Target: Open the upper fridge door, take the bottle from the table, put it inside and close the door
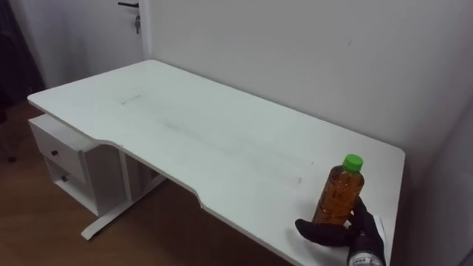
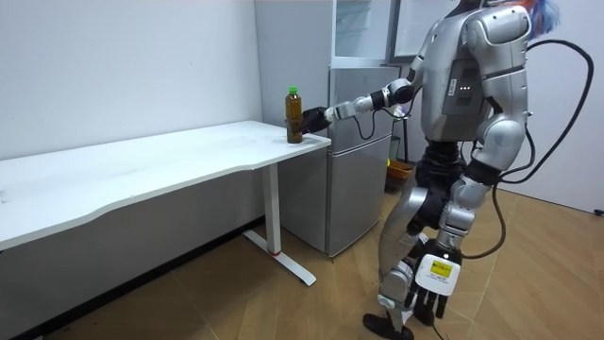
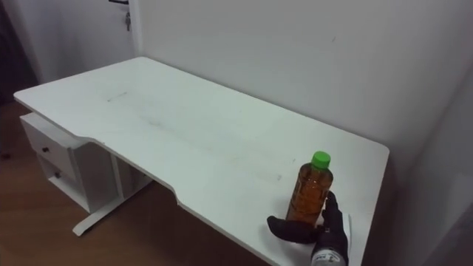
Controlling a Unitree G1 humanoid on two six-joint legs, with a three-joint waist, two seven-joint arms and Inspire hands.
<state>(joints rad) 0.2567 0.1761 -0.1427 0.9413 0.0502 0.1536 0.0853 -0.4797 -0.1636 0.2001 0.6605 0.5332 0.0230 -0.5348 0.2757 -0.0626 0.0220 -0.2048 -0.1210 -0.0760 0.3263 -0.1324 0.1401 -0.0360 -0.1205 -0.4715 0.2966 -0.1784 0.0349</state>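
Bottle (image 1: 341, 193) stands upright at the tabletop's (image 1: 222, 133) near right corner, right hand (image 1: 332, 235) open beside its base, evidently to lift it for the fridge (image 2: 354, 189); left hand (image 2: 429, 293) hangs slack.

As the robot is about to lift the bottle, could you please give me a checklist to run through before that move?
1. Right hand closed on the bottle: not ok, thumb and fingers are still open beside its lower part.
2. Bottle upright, green cap on: ok.
3. Bottle lifted off the table: not ok, it stands near the corner.
4. Upper fridge door open: cannot tell.
5. Left hand free: ok, it hangs open by the leg.
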